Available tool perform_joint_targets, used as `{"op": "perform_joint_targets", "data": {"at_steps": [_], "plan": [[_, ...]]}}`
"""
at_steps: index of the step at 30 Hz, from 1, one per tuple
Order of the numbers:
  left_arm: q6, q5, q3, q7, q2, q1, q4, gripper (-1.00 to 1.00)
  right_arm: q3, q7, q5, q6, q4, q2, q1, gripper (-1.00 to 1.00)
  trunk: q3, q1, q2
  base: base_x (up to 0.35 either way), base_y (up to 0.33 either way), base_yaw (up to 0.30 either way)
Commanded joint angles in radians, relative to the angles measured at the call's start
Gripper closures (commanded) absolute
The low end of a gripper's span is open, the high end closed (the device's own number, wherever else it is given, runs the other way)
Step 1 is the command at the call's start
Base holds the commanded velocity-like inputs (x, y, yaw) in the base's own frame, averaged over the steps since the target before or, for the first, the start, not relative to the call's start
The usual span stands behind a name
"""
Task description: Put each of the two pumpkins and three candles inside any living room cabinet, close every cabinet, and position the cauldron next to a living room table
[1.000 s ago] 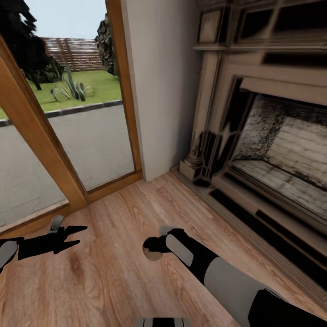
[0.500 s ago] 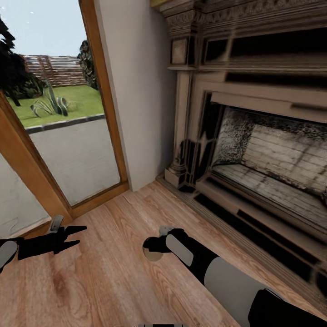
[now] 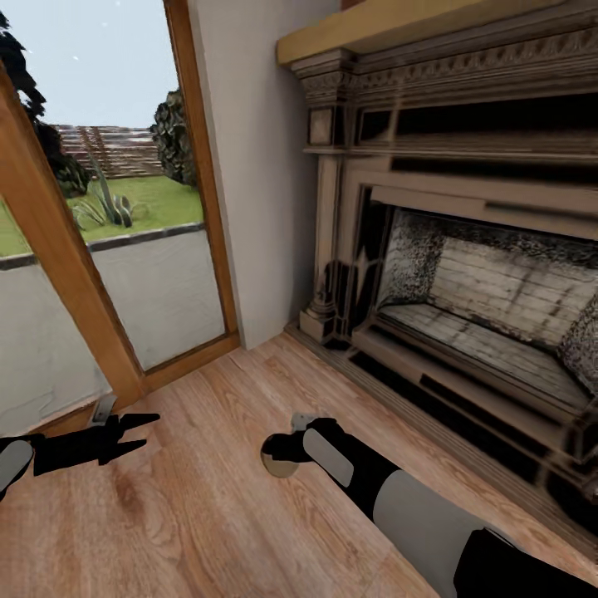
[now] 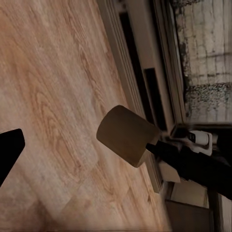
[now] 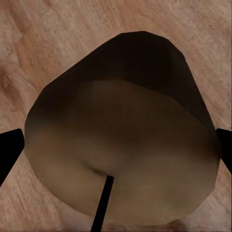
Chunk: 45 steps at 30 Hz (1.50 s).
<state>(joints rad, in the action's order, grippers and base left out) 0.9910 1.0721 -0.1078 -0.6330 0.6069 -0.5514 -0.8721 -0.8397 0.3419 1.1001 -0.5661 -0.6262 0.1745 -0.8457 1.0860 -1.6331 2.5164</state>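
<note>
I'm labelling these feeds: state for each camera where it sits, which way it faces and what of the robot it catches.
Head view: on the head, facing forward and down at the wood floor and fireplace; both arms show, the left gripper open.
Left wrist view: on the left arm, facing across the floor at the candle held by the right gripper.
Right wrist view: on the right arm, looking onto the candle over floor.
All share the floor and candle.

I count one candle (image 5: 121,145), a beige cylinder between my right gripper's (image 3: 282,455) fingers. I have two arms in sight, so two grippers, the left gripper (image 3: 137,432) being the other. One fireplace (image 3: 465,274), one glass door (image 3: 108,241), one wood floor (image 3: 208,515)
</note>
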Motion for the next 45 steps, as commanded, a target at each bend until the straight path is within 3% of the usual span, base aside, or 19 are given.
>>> {"op": "perform_joint_targets", "data": {"at_steps": [1, 10, 22, 25, 28, 30, 33, 38, 41, 45], "plan": [[0.002, -0.001, -0.003, -0.005, 0.001, -0.001, 0.001, -1.00, -0.003, 0.011, 0.010, 0.000, -0.001, 0.000, -0.001, 1.00, -0.003, 0.001, 0.000, -0.340, 0.000, -0.026], [0.002, -0.001, -0.002, -0.005, 0.001, -0.001, 0.001, -1.00, -0.002, 0.009, 0.010, 0.002, -0.001, 0.000, -0.001, 1.00, -0.043, 0.005, -0.002, -0.222, 0.000, -0.220], [0.002, -0.003, -0.003, 0.000, 0.001, -0.001, 0.001, -1.00, 0.002, 0.008, 0.022, -0.005, 0.001, 0.000, -0.001, 1.00, -0.051, 0.005, -0.002, -0.008, 0.000, -0.271], [0.002, -0.002, -0.003, 0.061, 0.001, -0.001, 0.001, -1.00, 0.004, 0.009, 0.026, -0.013, 0.004, 0.000, -0.001, 1.00, -0.053, 0.005, -0.002, 0.000, 0.000, -0.275], [0.002, 0.001, -0.002, 0.135, 0.001, -0.001, 0.001, -1.00, 0.010, 0.009, 0.027, -0.070, 0.003, 0.000, -0.001, 1.00, -0.054, 0.005, -0.002, 0.000, 0.000, -0.285], [0.002, 0.001, -0.001, 0.159, 0.001, -0.001, 0.001, -1.00, 0.042, 0.010, 0.027, -0.110, 0.001, 0.000, -0.001, 1.00, -0.054, 0.005, -0.002, 0.000, 0.000, -0.260], [0.002, 0.000, -0.001, 0.171, 0.001, -0.001, 0.001, -1.00, 0.093, 0.013, 0.026, -0.133, -0.001, 0.000, -0.001, 1.00, -0.052, 0.005, -0.002, 0.000, 0.000, -0.125], [0.000, -0.001, 0.000, 0.177, 0.002, -0.001, 0.001, -1.00, 0.131, 0.014, 0.025, -0.197, -0.002, -0.010, -0.001, 1.00, -0.045, 0.005, -0.002, 0.000, 0.000, -0.024], [0.000, -0.002, 0.000, 0.195, 0.002, -0.001, 0.001, -1.00, 0.140, 0.015, 0.026, -0.206, -0.003, -0.020, -0.001, 1.00, -0.041, 0.005, -0.002, 0.000, 0.000, -0.003], [0.000, 0.000, 0.001, 0.264, 0.002, -0.002, 0.001, -1.00, 0.141, 0.015, 0.026, -0.208, -0.003, -0.022, -0.001, 1.00, -0.037, 0.005, -0.002, 0.000, 0.000, 0.000]]}}
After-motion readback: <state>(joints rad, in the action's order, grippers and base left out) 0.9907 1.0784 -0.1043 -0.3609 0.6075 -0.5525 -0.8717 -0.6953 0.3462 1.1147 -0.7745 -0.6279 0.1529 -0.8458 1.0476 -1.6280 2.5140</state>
